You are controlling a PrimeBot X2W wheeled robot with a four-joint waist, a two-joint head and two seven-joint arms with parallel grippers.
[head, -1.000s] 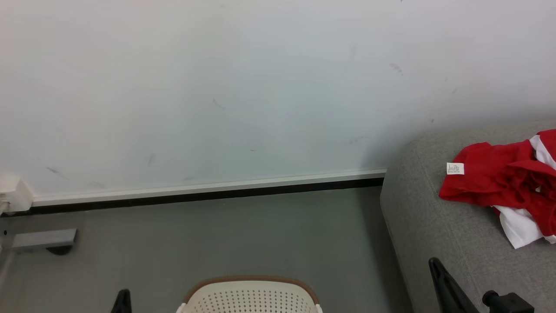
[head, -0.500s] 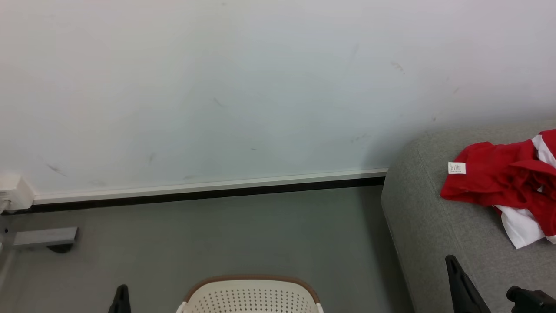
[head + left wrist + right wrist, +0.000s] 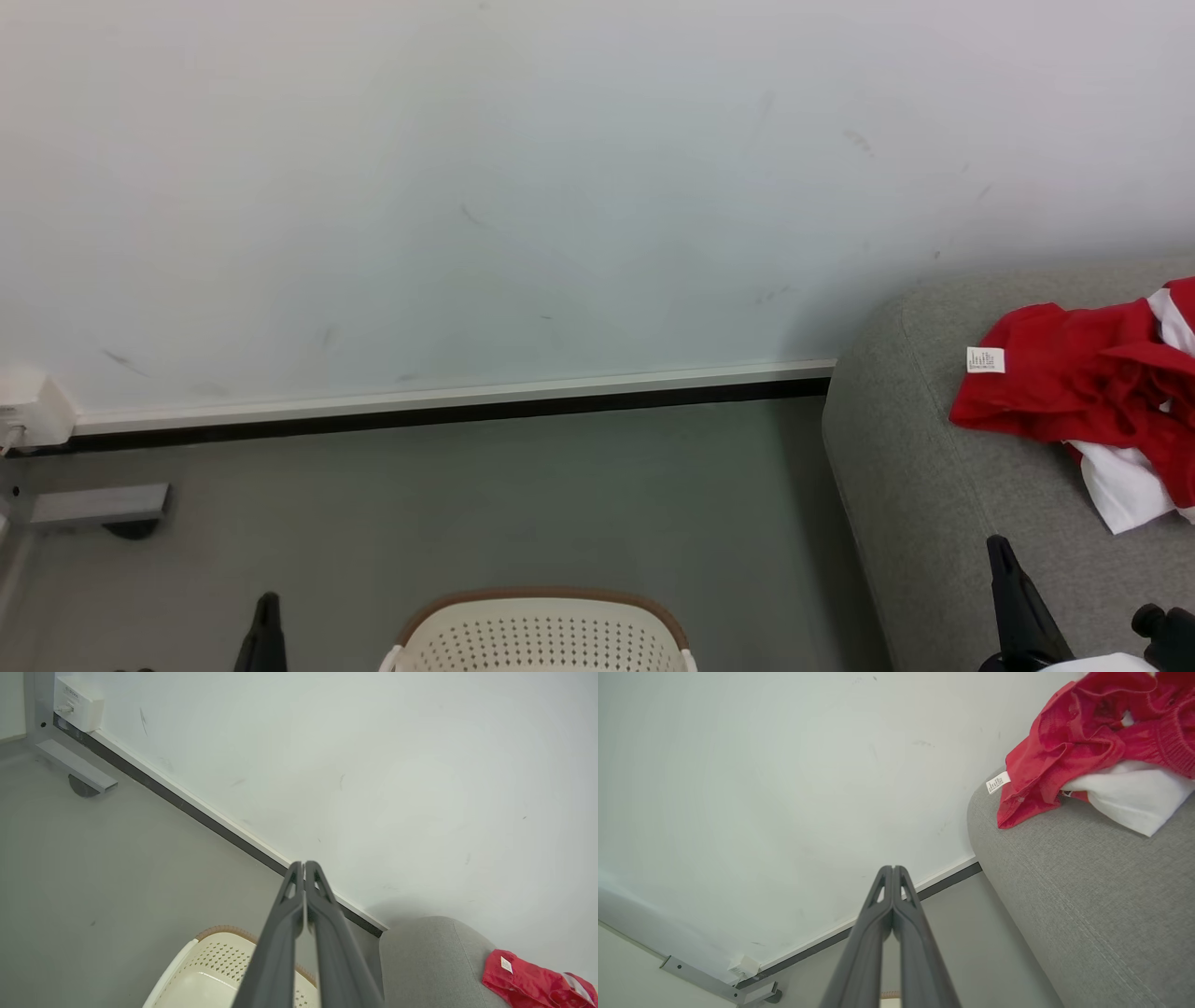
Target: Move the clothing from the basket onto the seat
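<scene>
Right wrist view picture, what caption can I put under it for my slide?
Shut right gripper beside the grey seat, where the red clothing lies crumpled.

Room stock, as I log it from the remote desk.

1. Wall (image 3: 523,187): pale white, matt, with a few faint grey scuffs.
2. Skirting (image 3: 448,403): runs along the foot of the wall, a white strip over a black band.
3. Floor (image 3: 523,504): plain grey and smooth.
4. Small white box (image 3: 33,411): fixed low at the wall's left end. In the left wrist view I see a plug in its side.
5. Grey metal bar (image 3: 98,505): flat, just below the box, with a dark round foot under it.
6. Seat (image 3: 934,448): light grey woven upholstery with a rounded corner, against the wall on the right.
7. Light: soft and even. I note a faint shadow on the wall beside the seat.
</scene>
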